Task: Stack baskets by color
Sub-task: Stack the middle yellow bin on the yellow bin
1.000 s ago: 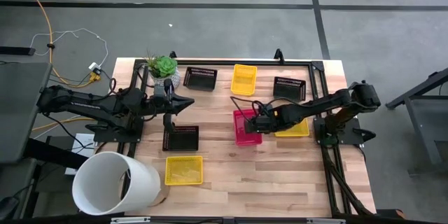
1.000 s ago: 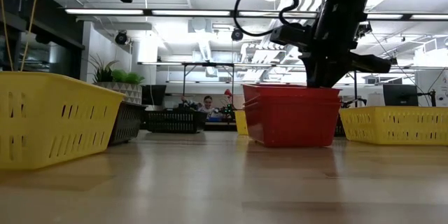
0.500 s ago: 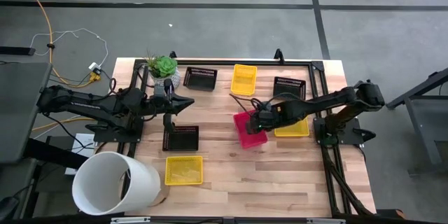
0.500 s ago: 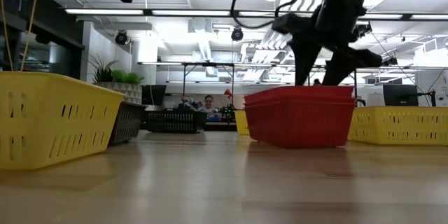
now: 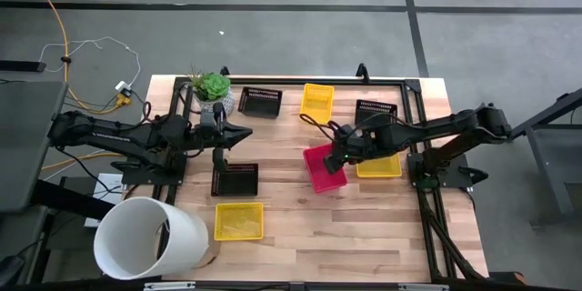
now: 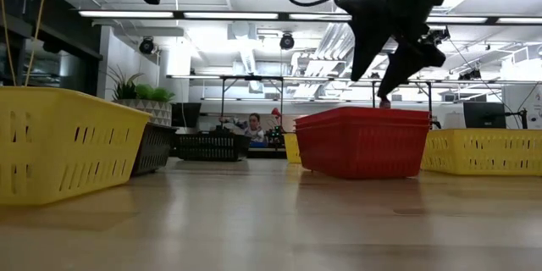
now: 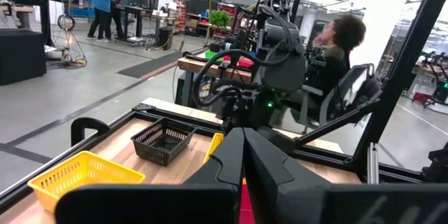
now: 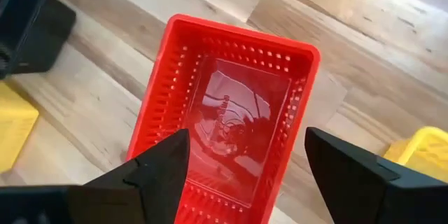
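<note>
With the right claw (image 8: 241, 171) spread above the red basket stack (image 8: 227, 112), lift straight up so neither finger snags the rim

No text, label, brand, number or sign can be read in any of the views: none on the baskets, the arms or the tabletop, and nothing in the room behind is legible.
</note>
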You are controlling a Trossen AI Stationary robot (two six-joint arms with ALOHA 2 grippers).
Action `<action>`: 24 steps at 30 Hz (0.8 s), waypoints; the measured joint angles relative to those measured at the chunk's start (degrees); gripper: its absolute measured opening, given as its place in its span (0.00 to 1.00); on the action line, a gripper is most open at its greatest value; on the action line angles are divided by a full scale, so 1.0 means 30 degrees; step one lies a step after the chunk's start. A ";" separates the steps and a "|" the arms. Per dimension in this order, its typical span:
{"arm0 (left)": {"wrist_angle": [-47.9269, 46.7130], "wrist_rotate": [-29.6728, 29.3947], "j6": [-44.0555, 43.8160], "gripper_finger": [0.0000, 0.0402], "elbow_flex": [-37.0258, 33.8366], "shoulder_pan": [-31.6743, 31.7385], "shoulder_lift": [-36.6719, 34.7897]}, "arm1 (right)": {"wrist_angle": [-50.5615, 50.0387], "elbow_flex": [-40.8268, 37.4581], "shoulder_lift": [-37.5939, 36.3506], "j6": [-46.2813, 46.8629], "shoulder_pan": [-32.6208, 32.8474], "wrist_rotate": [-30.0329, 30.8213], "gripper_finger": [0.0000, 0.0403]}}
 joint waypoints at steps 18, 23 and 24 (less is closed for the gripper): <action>0.0007 -0.0488 0.0000 0.00 0.0000 0.0000 0.0000 | 0.1587 0.0000 0.0000 -0.2210 -0.0874 -0.0378 0.67; 0.0007 -0.0488 0.0007 0.00 0.0000 0.0000 0.0000 | 0.1648 0.0000 0.0000 -0.2210 -0.0874 -0.0437 0.67; 0.0007 -0.0488 0.0062 0.00 0.0000 0.0000 0.0000 | 0.1702 0.0000 0.0000 -0.2215 -0.0869 -0.0506 0.67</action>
